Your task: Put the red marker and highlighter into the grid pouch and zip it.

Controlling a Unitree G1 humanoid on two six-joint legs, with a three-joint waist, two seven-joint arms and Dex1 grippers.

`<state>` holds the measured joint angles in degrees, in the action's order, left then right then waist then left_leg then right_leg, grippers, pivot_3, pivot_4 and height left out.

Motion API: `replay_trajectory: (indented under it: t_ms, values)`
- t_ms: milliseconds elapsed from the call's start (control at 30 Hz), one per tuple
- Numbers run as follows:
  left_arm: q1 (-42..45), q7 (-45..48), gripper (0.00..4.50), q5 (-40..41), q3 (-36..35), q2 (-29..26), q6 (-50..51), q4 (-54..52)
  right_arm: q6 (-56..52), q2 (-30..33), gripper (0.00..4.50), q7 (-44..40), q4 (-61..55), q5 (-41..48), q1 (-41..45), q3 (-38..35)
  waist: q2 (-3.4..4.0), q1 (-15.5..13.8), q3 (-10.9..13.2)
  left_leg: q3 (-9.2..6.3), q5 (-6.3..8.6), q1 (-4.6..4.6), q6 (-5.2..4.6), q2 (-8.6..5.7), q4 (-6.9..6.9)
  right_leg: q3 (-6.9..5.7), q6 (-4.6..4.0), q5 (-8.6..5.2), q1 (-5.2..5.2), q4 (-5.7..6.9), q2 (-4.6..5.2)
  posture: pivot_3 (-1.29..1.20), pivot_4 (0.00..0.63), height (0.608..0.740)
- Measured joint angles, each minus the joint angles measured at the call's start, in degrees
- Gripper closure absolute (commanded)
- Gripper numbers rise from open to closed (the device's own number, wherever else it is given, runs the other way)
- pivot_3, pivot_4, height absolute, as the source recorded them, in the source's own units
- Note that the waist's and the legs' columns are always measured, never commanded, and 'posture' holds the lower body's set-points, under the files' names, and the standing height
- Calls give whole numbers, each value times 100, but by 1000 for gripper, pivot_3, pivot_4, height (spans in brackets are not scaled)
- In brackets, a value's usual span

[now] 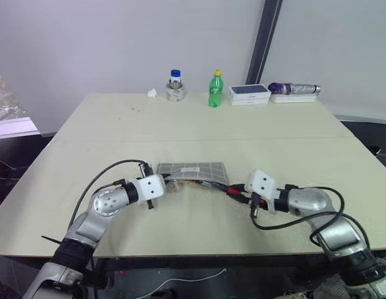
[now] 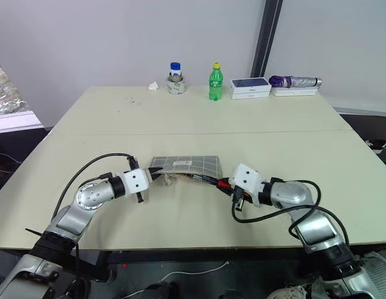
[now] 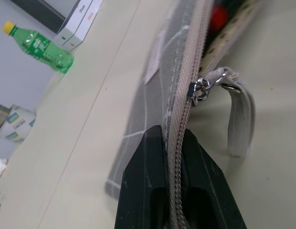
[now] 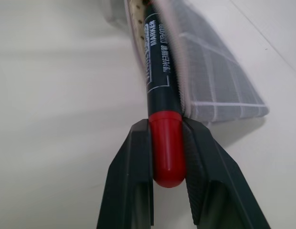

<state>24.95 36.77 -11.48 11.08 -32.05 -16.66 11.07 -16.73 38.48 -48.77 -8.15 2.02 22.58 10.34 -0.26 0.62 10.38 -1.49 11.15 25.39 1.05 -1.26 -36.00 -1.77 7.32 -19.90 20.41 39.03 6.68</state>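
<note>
The grid pouch [image 1: 194, 170] was held tilted near the middle of the big table [image 1: 199, 124], between the two robot arms. The left gripper [image 3: 176, 143] was clamped tight on the zipper edge of the pouch at its left end, with the little metal zipper pull [image 3: 200, 90] just past its fingers and a grey loop strap [image 3: 241, 119] hanging beside it. The right gripper [image 4: 167, 138] squeezed the red cap of the red marker [image 4: 162, 95]. The black body of the marker poked into the open mouth of the pouch at its right end, and the cap was outside. Far back on the table stood a green bottle [image 1: 215, 89], a small jar [image 1: 175, 85], a white box [image 1: 249, 94] and a folded umbrella [image 1: 295, 89].
</note>
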Motion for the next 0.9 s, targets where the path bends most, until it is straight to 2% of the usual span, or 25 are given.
replay_trajectory:
  t_ms: [200,367,533,800,900]
  values:
    - [53,33,4500,-53,60,72,21,-75,-665,-887,4185,615,0,-627,519,714,0,-6,0,-1,-1,4,1,-4,0,-1,0,0,2,0,0,0,150,740]
    - [49,48,4500,-82,62,44,24,-79,-610,-954,4185,812,101,-1247,827,1161,0,-9,0,-2,-1,3,1,-9,-1,-1,0,0,3,3,0,0,150,740]
    - [46,58,4500,-101,70,30,24,-85,128,-852,4185,855,448,-1682,1008,1363,0,5,0,-1,-1,3,1,-10,1,0,0,0,5,3,-1,0,150,740]
    - [38,50,4500,-106,98,36,26,-121,400,-862,78,631,369,-1282,905,1084,0,1,0,-1,-1,4,1,-8,0,0,0,0,4,3,-1,0,150,740]
    - [12,46,4500,-98,101,30,29,-170,283,-701,78,428,85,-980,591,796,0,-24,0,-1,0,4,0,-7,-1,-1,0,0,2,2,1,0,150,740]
